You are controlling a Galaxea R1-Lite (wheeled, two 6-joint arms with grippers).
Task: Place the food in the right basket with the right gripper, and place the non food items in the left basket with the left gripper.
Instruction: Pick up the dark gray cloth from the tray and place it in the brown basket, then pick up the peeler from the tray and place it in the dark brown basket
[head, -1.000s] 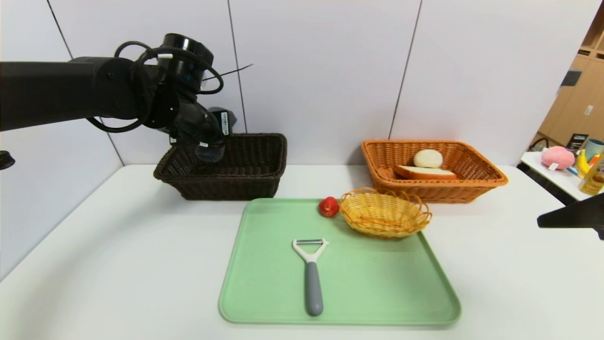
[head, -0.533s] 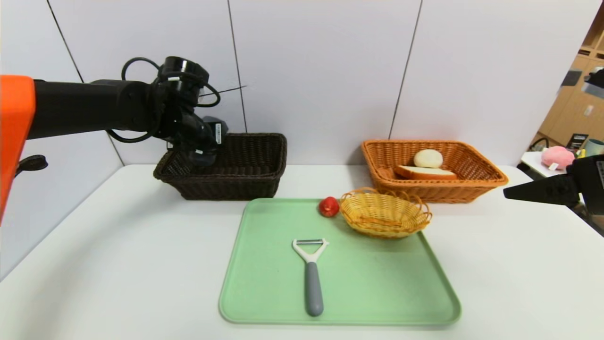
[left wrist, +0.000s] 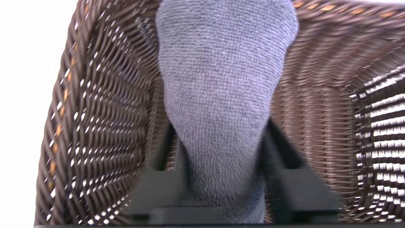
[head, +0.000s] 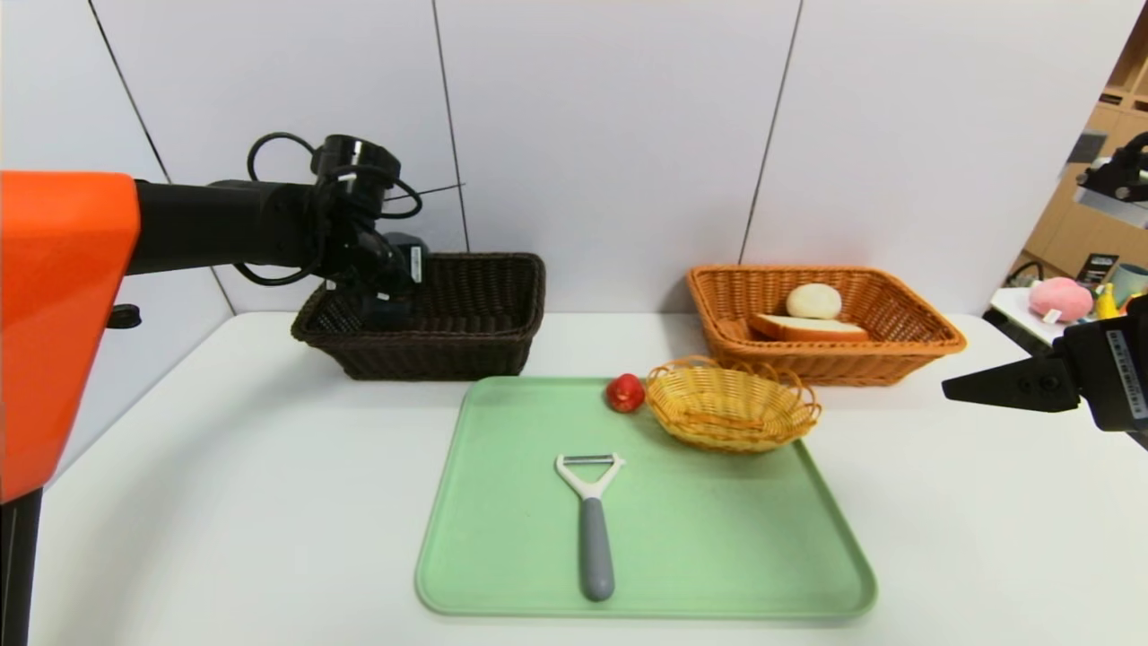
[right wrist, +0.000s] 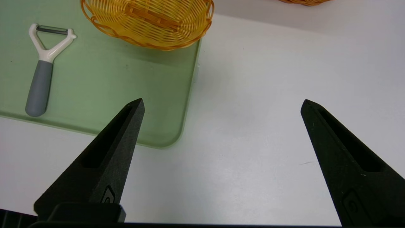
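The left gripper [head: 387, 309] was lowered inside the left basket [head: 484, 354], near that basket's left end, with the grey rolled cloth [left wrist: 221, 95] lying between its fingers [left wrist: 294, 186]. The roll extended ahead of the fingertips toward the basket's far wall. Whether the fingers gripped the cloth or had begun to let go could not be told; the position suits a release into the basket, since the cloth is a non-food item.

The right gripper [right wrist: 221, 104] hung over bare table at the right edge, its two fingers spread wide and holding nothing. The green tray [right wrist: 126, 95] lay ahead of it and to its left, carrying the peeler [right wrist: 41, 76] and the small yellow basket [right wrist: 148, 22].

The bread slice [head: 807, 328] and the bun [head: 813, 301] lay in the right basket [head: 897, 354], but the food portion was not complete. The peeler remained on the tray for the left gripper, and the red round thing for the right gripper.

The head view showed the overall layout, but the basket wall hid the left fingers and the cloth. Only the left wrist view showed the cloth. The right wrist view alone showed the spread of the right fingers.
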